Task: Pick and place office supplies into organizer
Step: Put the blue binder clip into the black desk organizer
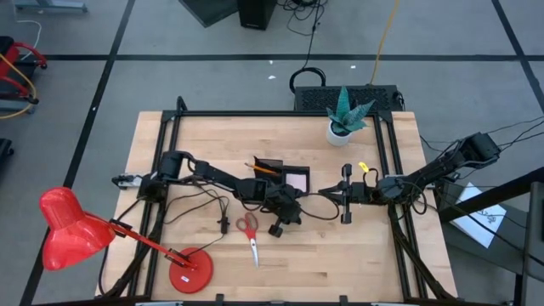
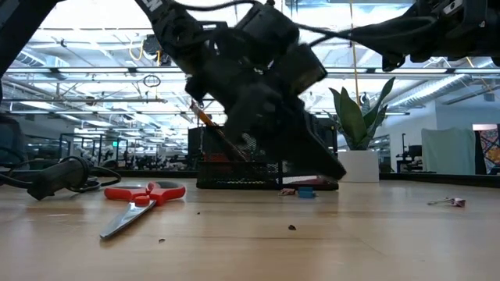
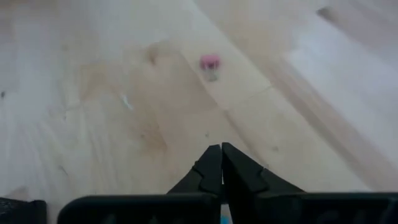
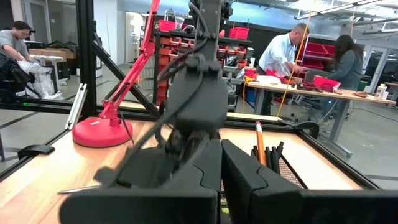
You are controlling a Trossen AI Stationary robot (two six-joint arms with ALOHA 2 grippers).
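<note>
On the wooden table (image 1: pixel 204 255) the left gripper (image 1: pixel 293 212), fingers pressed together and holding nothing visible, hovers just in front of the black organizer (image 1: pixel 280 177), scissors (image 1: pixel 249 231) nearby, while the right gripper (image 1: pixel 347 194) waits closed.

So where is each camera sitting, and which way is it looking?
High view: above the table, looking straight down; both arms show, left hand near the organizer, right hand beside it.
Low view: at tabletop height, looking across at the scissors; the left arm fills the middle.
Left wrist view: on the left arm, facing bare wood and a small pink clip; its shut fingers show.
Right wrist view: on the right arm, facing the left arm and the red lamp.
The high and low views both show the scissors.
</note>
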